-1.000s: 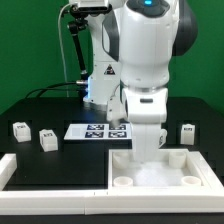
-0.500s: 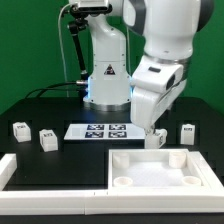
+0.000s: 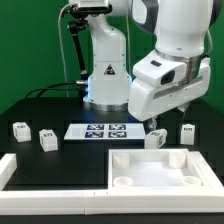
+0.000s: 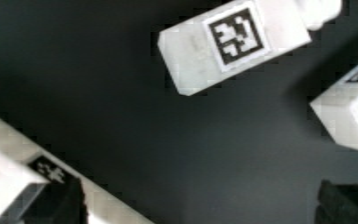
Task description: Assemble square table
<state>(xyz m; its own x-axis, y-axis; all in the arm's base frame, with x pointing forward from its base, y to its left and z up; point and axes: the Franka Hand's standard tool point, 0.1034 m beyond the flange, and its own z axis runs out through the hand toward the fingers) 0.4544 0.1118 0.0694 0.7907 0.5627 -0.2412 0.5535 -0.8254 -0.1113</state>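
The square table's white top [image 3: 160, 166] lies at the front right, with round sockets in its corners. Two short white legs [image 3: 20, 129] [image 3: 47, 137] stand at the exterior view's left and two more [image 3: 156, 138] [image 3: 188, 131] behind the top on the right. My gripper [image 3: 151, 123] hangs open just above the nearer right-hand leg and holds nothing. In the wrist view a tagged leg [image 4: 238, 45] lies on the black table ahead of my gripper [image 4: 197, 212], with another leg [image 4: 350, 100] at the picture's edge. Both dark fingers [image 4: 41, 205] stand wide apart, the left one over a white tagged piece.
The marker board [image 3: 100, 130] lies flat in the middle of the black table. Long white border rails [image 3: 50, 186] run along the front left. A white tagged edge [image 4: 5, 160] shows beside one finger. The robot's base [image 3: 103, 70] stands behind.
The arm has lifted off the table top and swung toward the exterior view's right, so that it hangs over the right-hand legs. The gripper stayed open.
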